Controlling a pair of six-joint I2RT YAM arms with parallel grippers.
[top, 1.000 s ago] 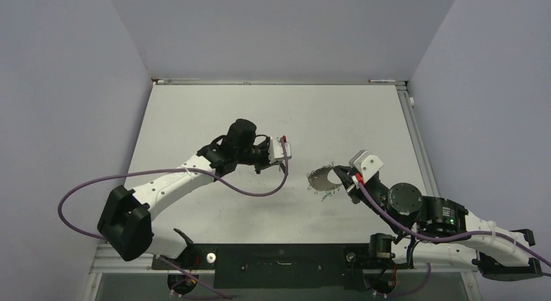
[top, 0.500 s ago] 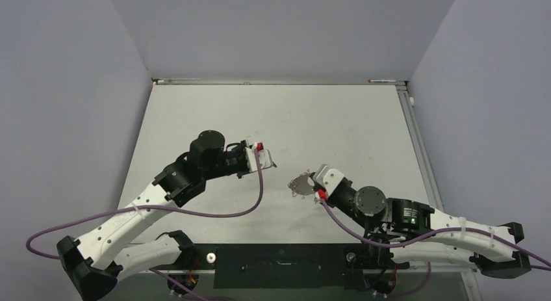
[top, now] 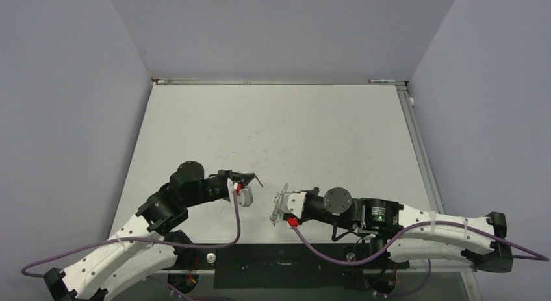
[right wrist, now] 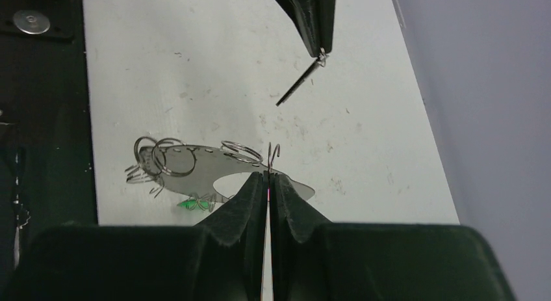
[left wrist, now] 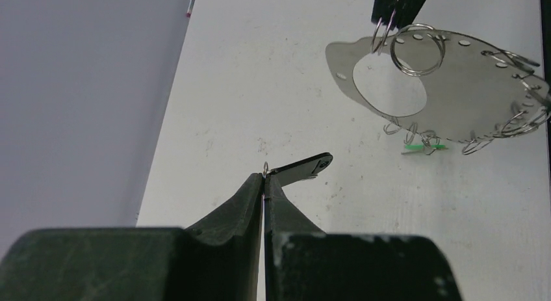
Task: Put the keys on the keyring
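My left gripper [top: 246, 179] is shut on a tiny ring that carries a key with a flat black head [left wrist: 302, 166]; the key sticks out past the fingertips above the table. My right gripper [top: 289, 203] is shut on a small wire ring [right wrist: 273, 154] of the keyring [top: 279, 206], a thin silver oval piece [left wrist: 448, 99] with a hole, small rings strung round its edge and a green tag [left wrist: 422, 147]. The keyring hangs from the right fingers well above the table. The two grippers face each other, a short gap apart. The key also shows in the right wrist view [right wrist: 297, 83].
The black base rail [top: 279, 255] runs along the near table edge just below both grippers. Purple cables [top: 237, 220] loop beside each arm. Grey walls close in the table on the left, back and right.
Both arms have drawn back toward the near edge. The left gripper moved up and left with the key. The right gripper carried the keyring left, closer to the left gripper.
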